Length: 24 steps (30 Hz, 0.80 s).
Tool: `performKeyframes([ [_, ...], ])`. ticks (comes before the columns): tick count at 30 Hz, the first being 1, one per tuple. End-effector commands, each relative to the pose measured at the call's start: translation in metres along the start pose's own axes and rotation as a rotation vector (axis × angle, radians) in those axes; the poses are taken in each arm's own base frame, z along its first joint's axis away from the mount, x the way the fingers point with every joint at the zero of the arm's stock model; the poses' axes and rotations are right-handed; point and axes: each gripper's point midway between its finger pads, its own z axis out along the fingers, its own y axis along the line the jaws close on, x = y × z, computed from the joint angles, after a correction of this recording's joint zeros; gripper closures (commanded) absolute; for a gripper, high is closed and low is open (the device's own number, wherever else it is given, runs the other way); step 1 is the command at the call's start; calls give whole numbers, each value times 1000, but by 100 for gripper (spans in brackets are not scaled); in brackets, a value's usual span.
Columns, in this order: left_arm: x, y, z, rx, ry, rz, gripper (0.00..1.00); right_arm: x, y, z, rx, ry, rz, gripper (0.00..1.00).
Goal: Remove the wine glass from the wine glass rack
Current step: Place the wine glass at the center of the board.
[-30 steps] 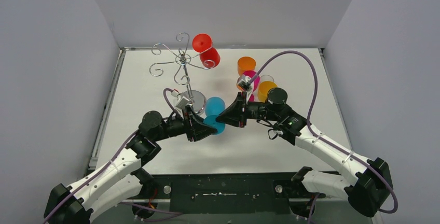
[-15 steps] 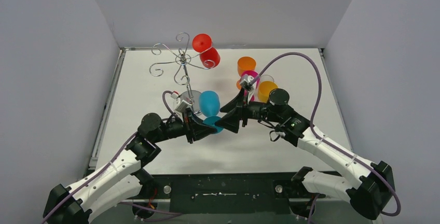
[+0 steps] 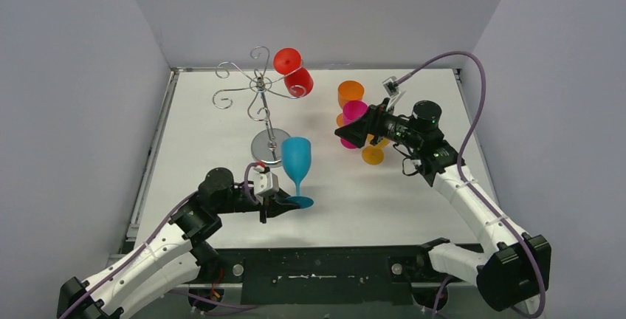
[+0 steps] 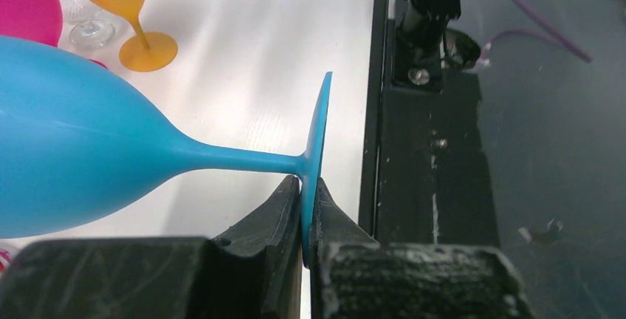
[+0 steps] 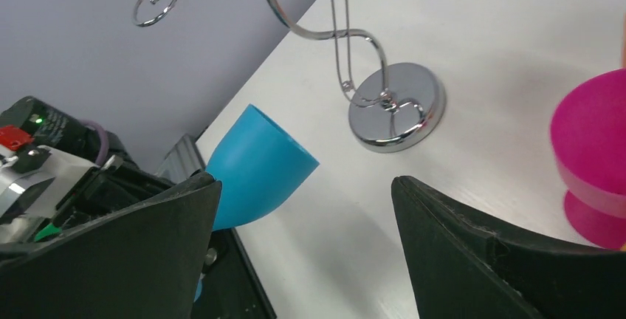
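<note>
The blue wine glass [image 3: 297,158] is held tilted, off the wine glass rack [image 3: 258,86], in front of the rack's round shiny base [image 3: 269,145]. My left gripper [image 3: 285,204] is shut on the rim of its flat foot [image 4: 318,131]. In the left wrist view both jaws pinch the foot at the left gripper [image 4: 308,186], and the bowl [image 4: 81,160] stretches to the left. My right gripper [image 3: 345,134] is open and holds nothing, apart from the blue glass and next to the pink glass [image 3: 354,111]. A red wine glass [image 3: 294,71] hangs from a curled arm of the rack.
Orange glasses [image 3: 351,91] and an orange foot [image 3: 373,156] cluster with the pink glass at the right rear, beside my right arm. An orange glass [image 4: 122,1] and a clear glass [image 4: 87,31] stand behind the blue bowl. The table's dark near edge [image 4: 384,149] lies close by.
My right gripper opened, let go of the blue glass and drew back to the right rear. My left gripper shut on the glass's foot and carried it nearer, tipping its bowl toward the rear.
</note>
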Motion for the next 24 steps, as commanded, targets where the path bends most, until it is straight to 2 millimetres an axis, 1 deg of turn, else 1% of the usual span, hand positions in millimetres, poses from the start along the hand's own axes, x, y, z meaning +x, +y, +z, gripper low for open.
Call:
performKeyframes([
  [1,17,-12,-5,108,62,179,100,0,38,2,-226,57,23,10],
  [4,17,-25,-9,203,50,284,100,2,44,3,-272,90,50,10],
  [10,23,-36,-17,269,55,373,100,4,54,9,-367,152,84,14],
  [13,23,-45,-19,332,40,413,100,7,62,12,-437,199,112,16],
  [15,24,-47,-20,364,37,448,100,12,72,15,-490,241,110,17],
  [20,29,-44,-20,375,64,465,100,31,92,24,-589,360,93,25],
  [22,28,-45,-20,386,60,471,100,39,97,28,-607,406,93,32],
  [23,28,-45,-21,388,59,471,100,44,97,29,-606,438,107,36],
  [24,28,-45,-21,386,58,473,100,48,96,30,-605,461,113,38],
])
